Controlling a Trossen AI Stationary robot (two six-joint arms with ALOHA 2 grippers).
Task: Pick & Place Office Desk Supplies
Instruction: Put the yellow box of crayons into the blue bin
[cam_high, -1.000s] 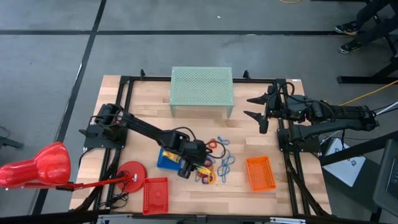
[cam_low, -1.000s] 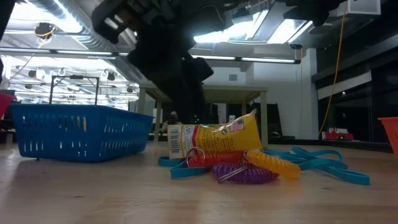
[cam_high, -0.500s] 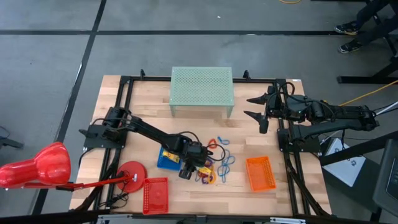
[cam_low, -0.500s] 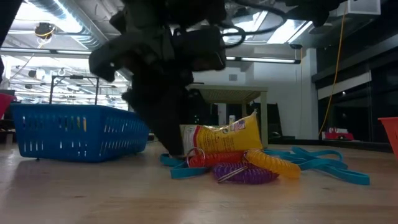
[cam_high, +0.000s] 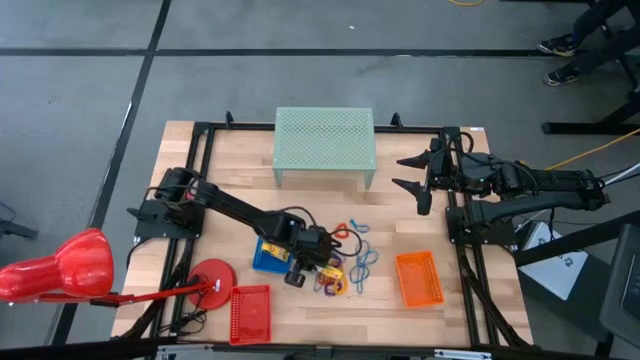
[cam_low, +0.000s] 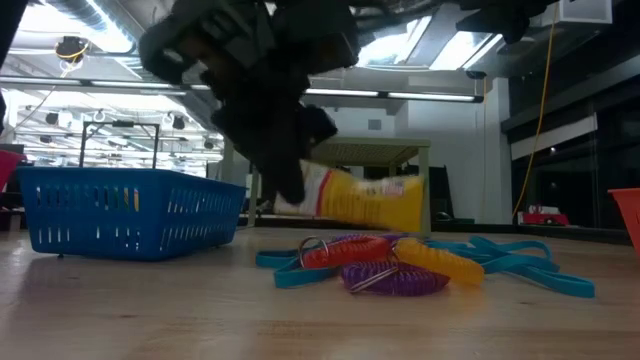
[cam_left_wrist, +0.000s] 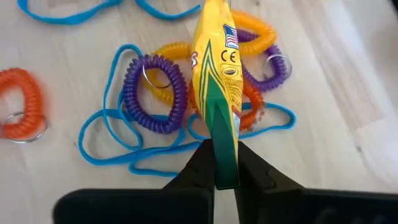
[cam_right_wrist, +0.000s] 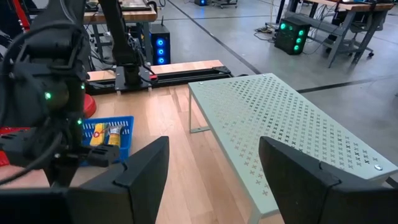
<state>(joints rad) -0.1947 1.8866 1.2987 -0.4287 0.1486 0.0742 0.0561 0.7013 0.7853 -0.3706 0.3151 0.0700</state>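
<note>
Slippage is our worry: we hold the yellow pouch (cam_left_wrist: 219, 81) by one thin edge in the clamped left gripper (cam_left_wrist: 225, 169), lifted above the coiled loops (cam_left_wrist: 163, 87), so a swing could drop it. We judge the blue tray (cam_high: 268, 254), already holding yellow items, its target; the right gripper (cam_high: 412, 172) waits wide apart.

We see even overhead light on the surface (cam_high: 230, 200); in the low view, bright ceiling fixtures (cam_low: 440, 45) backlight the motion-blurred left tool (cam_low: 290, 185), silhouetting it.
</note>
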